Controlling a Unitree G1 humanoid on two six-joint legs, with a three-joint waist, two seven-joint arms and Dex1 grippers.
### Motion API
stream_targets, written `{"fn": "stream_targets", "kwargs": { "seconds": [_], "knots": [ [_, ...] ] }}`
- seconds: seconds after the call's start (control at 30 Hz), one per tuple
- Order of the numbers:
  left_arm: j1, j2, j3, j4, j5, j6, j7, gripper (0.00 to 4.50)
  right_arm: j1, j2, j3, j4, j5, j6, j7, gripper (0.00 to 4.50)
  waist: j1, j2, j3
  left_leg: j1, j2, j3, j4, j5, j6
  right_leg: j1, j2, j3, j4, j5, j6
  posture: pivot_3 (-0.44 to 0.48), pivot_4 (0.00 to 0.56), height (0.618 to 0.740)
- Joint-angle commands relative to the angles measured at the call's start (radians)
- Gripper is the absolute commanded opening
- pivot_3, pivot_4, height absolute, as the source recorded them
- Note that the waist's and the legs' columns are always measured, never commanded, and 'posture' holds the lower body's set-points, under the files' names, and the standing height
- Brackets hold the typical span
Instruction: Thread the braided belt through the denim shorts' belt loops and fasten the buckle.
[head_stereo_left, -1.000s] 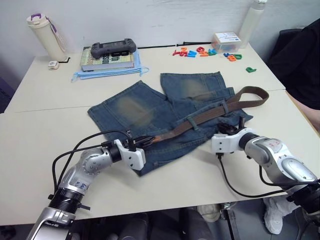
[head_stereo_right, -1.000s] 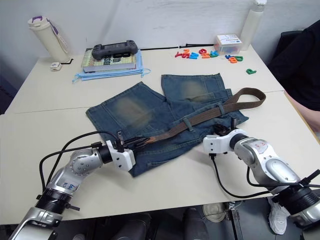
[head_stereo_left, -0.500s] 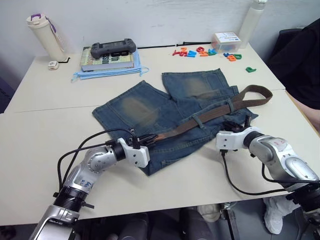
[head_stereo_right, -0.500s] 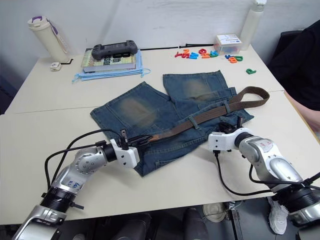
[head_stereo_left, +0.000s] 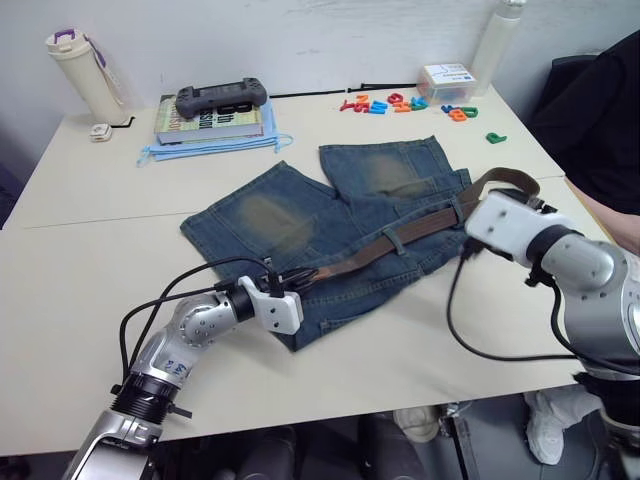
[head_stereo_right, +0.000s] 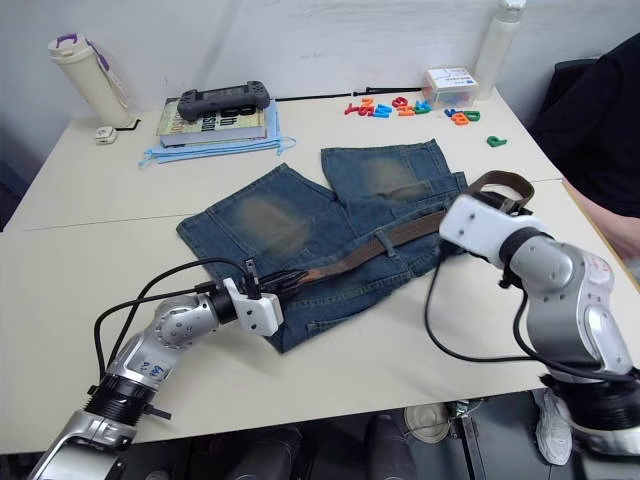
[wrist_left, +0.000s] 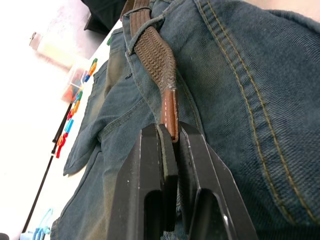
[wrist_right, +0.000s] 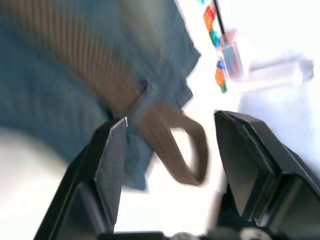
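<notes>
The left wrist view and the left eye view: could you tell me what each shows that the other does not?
Left wrist view alone: the left gripper shut on the braided belt's tan leather end, stitching visible. Left eye view alone: the right gripper raised over the belt's looped end, the book with a game controller, the bottle. Both: the denim shorts, the belt across them, the toy letters.

Braided belt (head_stereo_left: 400, 240) lies across denim shorts (head_stereo_left: 330, 215) mid-table (head_stereo_left: 80, 270), book (head_stereo_left: 210, 120) behind-left.
</notes>
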Motion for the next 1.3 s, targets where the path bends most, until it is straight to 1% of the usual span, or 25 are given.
{"fn": "stream_targets", "kwargs": {
  "seconds": [0.03, 0.07, 0.1, 0.13, 0.17, 0.2, 0.27, 0.3, 0.33, 0.4, 0.5, 0.63, 0.83, 0.93, 1.03, 1.17, 1.3],
  "knots": [
    [-0.013, -0.008, 0.003, -0.051, 0.011, -0.001, 0.029, 0.0, -0.146, 0.237, -0.153, -0.197, 0.234, 0.603, 0.074, 3.02, 0.001, 0.0, 0.0, 0.0, 0.0, 0.0, 0.0, 0.0, 0.0, 0.0, 0.0, 0.0, 0.0, 0.0, 0.0, 0.0, 0.15, 0.714],
    [-0.015, -0.01, 0.004, -0.051, 0.015, -0.002, 0.034, 0.0, -0.183, 0.327, -0.189, -0.232, 0.27, 0.757, 0.09, 3.02, 0.001, 0.0, 0.0, 0.0, 0.0, -0.001, 0.0, 0.0, 0.0, 0.0, 0.0, 0.0, 0.0, 0.0, 0.0, 0.0, 0.15, 0.714],
    [-0.015, -0.012, 0.005, -0.052, 0.017, -0.002, 0.038, 0.0, -0.204, 0.387, -0.216, -0.257, 0.304, 0.851, 0.091, 3.02, 0.001, 0.0, 0.0, -0.001, 0.0, -0.001, 0.0, 0.0, 0.0, 0.0, 0.0, -0.001, 0.0, 0.0, -0.001, 0.0, 0.15, 0.714],
    [-0.017, -0.013, 0.006, -0.053, 0.02, 0.0, 0.041, 0.0, -0.215, 0.485, -0.269, -0.261, 0.318, 0.888, 0.064, 3.02, 0.001, 0.001, 0.0, -0.001, 0.0, -0.002, 0.001, 0.0, 0.0, -0.001, 0.0, -0.001, 0.001, 0.0, -0.001, 0.0, 0.15, 0.714],
    [-0.019, -0.015, 0.007, -0.054, 0.022, 0.002, 0.043, 0.0, -0.207, 0.59, -0.321, -0.254, 0.337, 0.902, 0.032, 3.02, 0.001, 0.001, 0.0, -0.001, 0.0, -0.002, 0.0, 0.0, 0.0, -0.001, 0.0, -0.001, 0.001, 0.001, -0.001, 0.0, 0.15, 0.714],
    [-0.02, -0.015, 0.007, -0.054, 0.024, 0.003, 0.045, 0.0, -0.172, 0.676, -0.344, -0.24, 0.359, 0.902, -0.001, 3.02, 0.001, 0.001, 0.0, -0.001, 0.0, -0.002, 0.0, 0.0, 0.0, -0.001, 0.0, -0.002, 0.002, 0.001, -0.001, 0.0, 0.15, 0.714],
    [-0.02, -0.014, 0.007, -0.056, 0.025, 0.004, 0.047, 0.0, -0.121, 0.786, -0.365, -0.233, 0.402, 0.902, -0.061, 3.02, 0.003, 0.001, -0.001, -0.001, 0.0, -0.003, -0.001, 0.0, -0.001, -0.001, 0.0, -0.003, 0.003, 0.001, -0.001, 0.0, 0.15, 0.714],
    [-0.019, -0.013, 0.006, -0.058, 0.024, 0.003, 0.048, 0.0, -0.122, 0.875, -0.409, -0.237, 0.423, 0.902, -0.104, 3.02, 0.002, 0.002, -0.001, -0.002, -0.001, -0.003, 0.0, 0.0, -0.001, -0.002, -0.001, -0.003, 0.005, 0.001, -0.001, 0.0, 0.15, 0.714],
    [-0.019, -0.012, 0.006, -0.058, 0.024, 0.002, 0.05, 0.0, -0.126, 0.937, -0.445, -0.241, 0.446, 0.902, -0.143, 3.02, 0.0, 0.003, 0.0, -0.002, -0.002, -0.002, 0.0, 0.0, 0.0, -0.002, -0.002, -0.003, 0.007, 0.001, -0.001, 0.0, 0.15, 0.714],
    [-0.02, -0.011, 0.006, -0.06, 0.026, 0.002, 0.052, 0.0, -0.11, 1.017, -0.483, -0.227, 0.492, 0.902, -0.225, 3.02, 0.0, 0.003, 0.0, -0.002, -0.005, 0.0, 0.001, 0.0, 0.001, -0.003, -0.006, -0.004, 0.008, 0.001, -0.001, 0.0, 0.15, 0.714],
    [-0.024, -0.01, 0.007, -0.06, 0.029, 0.0, 0.058, 0.0, -0.081, 1.081, -0.517, -0.195, 0.584, 0.902, -0.343, 3.02, -0.004, 0.003, 0.0, -0.001, -0.005, 0.0, 0.0, 0.0, 0.001, -0.003, -0.006, -0.006, 0.008, 0.001, -0.001, 0.0, 0.15, 0.714],
    [-0.024, -0.008, 0.008, -0.062, 0.032, -0.004, 0.063, 0.0, -0.086, 1.123, -0.584, -0.147, 0.767, 0.902, -0.498, 3.02, -0.022, 0.003, 0.0, 0.0, -0.002, 0.001, -0.002, 0.001, 0.0, -0.004, -0.004, -0.006, 0.009, 0.001, -0.001, 0.0, 0.15, 0.714],
    [-0.029, -0.003, 0.009, -0.063, 0.042, -0.011, 0.075, 0.0, -0.109, 1.134, -0.643, -0.046, 1.082, 0.902, -0.742, 3.02, -0.029, 0.003, 0.0, 0.0, -0.001, 0.001, -0.002, 0.001, 0.0, -0.004, -0.004, -0.006, 0.009, 0.001, -0.001, 0.0, 0.15, 0.714],
    [-0.031, -0.002, 0.008, -0.063, 0.044, -0.015, 0.077, 0.0, -0.115, 1.116, -0.659, 0.016, 1.27, 0.902, -0.891, 3.02, -0.029, 0.003, 0.0, 0.0, -0.001, 0.001, -0.002, 0.001, 0.0, -0.004, -0.004, -0.005, 0.009, 0.001, -0.001, 0.0, 0.15, 0.714],
    [-0.03, 0.0, 0.009, -0.063, 0.046, -0.018, 0.08, 0.0, -0.134, 1.096, -0.673, 0.087, 1.412, 0.902, -1.015, 3.02, -0.029, 0.003, 0.0, 0.0, -0.001, 0.001, -0.002, 0.001, 0.0, -0.004, -0.004, -0.005, 0.009, 0.001, -0.001, 0.0, 0.15, 0.714],
    [-0.024, 0.003, 0.012, -0.07, 0.049, -0.026, 0.084, 0.0, -0.167, 1.059, -0.69, 0.193, 1.527, 0.892, -1.129, 3.02, -0.029, 0.003, 0.0, 0.0, -0.001, 0.001, -0.002, 0.001, 0.0, -0.004, -0.004, -0.005, 0.009, 0.001, -0.001, 0.0, 0.15, 0.714],
    [-0.013, 0.019, 0.006, -0.077, 0.055, -0.055, 0.085, 0.0, -0.167, 0.996, -0.627, 0.287, 1.693, 0.783, -1.251, 3.02, -0.031, 0.003, 0.0, 0.0, -0.001, 0.001, -0.002, 0.001, 0.0, -0.004, -0.004, -0.005, 0.009, 0.001, -0.001, 0.0, 0.15, 0.714]
  ]
}}
